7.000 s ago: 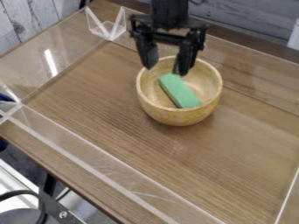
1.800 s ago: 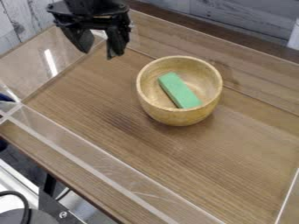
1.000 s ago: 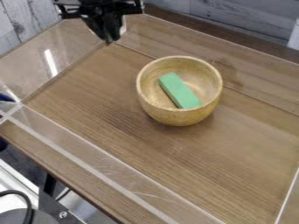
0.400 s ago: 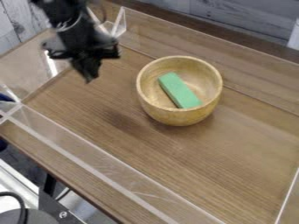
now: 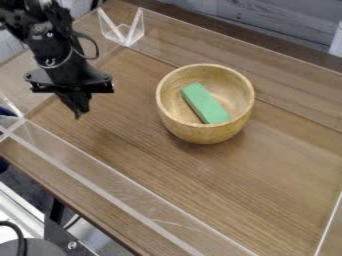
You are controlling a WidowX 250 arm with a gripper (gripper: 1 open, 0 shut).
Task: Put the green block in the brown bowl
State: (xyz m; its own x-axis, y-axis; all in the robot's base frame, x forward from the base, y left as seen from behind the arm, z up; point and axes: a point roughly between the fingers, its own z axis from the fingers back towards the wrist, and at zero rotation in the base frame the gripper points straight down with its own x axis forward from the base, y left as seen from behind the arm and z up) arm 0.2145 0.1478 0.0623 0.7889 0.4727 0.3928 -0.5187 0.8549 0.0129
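**Block in the bowl, pincer off to the left**

We looked first at the table (image 5: 201, 190), a broad wood-grain top fenced by clear walls (image 5: 80, 190) along its near and left edges, with a further clear piece at the back corner. Most of its surface lay bare, so there was open room in front of the bowl and to the right of it.

The bowl (image 5: 171, 112) stood a little right of centre and well clear of every wall. Inside it we found the block (image 5: 203, 102) lying flat on the bottom, its long axis running from upper left to lower right in the picture, with both ends inside the rim. We judged the task's placing as already done.

The arm came in from the upper left corner, and the pincer (image 5: 75, 103) hung steeply downward over the left part of the table, low to the wood and near the left wall. Its fingers were pressed together into a single dark tip with nothing between them: clenched and empty. The block lay to its right and slightly farther back, with the near wall of the bowl between them and a clear stretch of table separating pincer from bowl.

We judged that no further reach toward the block was called for; any coming move needed only to mind the close left wall.
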